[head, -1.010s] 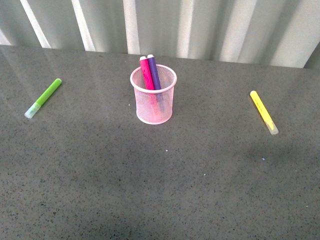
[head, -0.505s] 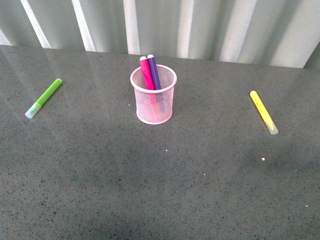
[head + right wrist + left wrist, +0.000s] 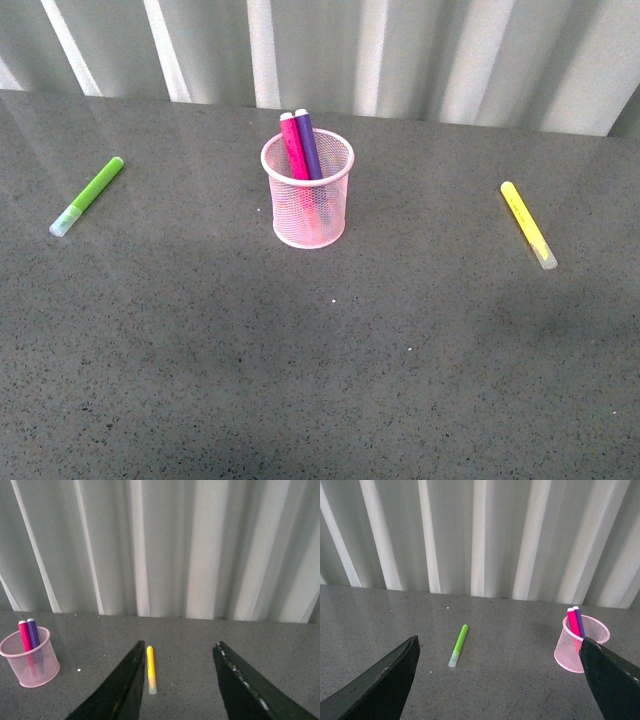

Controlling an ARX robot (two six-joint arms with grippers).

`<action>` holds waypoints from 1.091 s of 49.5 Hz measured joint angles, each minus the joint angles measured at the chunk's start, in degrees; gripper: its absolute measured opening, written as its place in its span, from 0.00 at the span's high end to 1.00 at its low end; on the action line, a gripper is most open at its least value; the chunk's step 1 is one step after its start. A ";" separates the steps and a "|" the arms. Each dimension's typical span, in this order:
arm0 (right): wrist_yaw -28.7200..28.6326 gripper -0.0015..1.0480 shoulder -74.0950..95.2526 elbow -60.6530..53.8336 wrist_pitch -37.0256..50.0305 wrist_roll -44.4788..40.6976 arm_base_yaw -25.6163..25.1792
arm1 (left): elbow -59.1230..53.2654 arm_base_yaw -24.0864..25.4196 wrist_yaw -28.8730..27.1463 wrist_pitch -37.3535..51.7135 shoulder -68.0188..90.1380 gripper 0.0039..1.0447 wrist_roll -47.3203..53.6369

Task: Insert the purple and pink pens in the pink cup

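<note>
Pink wire mesh is what the pink cup (image 3: 308, 190) is made of, and it is seen standing near the middle of the grey tabletop (image 3: 320, 380), closer to the far edge than to the near edge. Both the pink pen (image 3: 292, 146) and the purple pen (image 3: 308, 144) are already held inside the cup, side by side and touching, leaned toward the far edge, with their tops poking out above the rim. So the job looks done, and the step in hand is judged to be pulling away and resting. To do that well, the arms should be kept high and well apart from the cup, so that it is not bumped or tipped over. The green marker (image 3: 88, 195) near the left edge and the yellow marker (image 3: 528, 224) near the right edge should be left alone. No arm is seen in the front view. In the left wrist view, the left gripper (image 3: 500, 680) is held up above the tabletop, with its jaws wide apart and nothing between them. In the right wrist view, the right gripper (image 3: 177, 680) is also held up above the tabletop, with its jaws apart and nothing gripped.
</note>
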 joint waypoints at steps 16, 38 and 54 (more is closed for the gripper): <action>0.00 0.05 0.00 0.00 0.00 0.09 0.00 | 0.02 0.00 0.00 0.00 0.00 0.06 0.00; 0.00 0.07 0.00 0.00 0.00 0.35 0.00 | 0.02 0.00 0.00 0.00 0.00 0.06 0.00; 0.00 0.07 0.00 0.00 0.00 0.35 0.00 | 0.00 0.00 0.00 0.00 0.00 0.06 0.00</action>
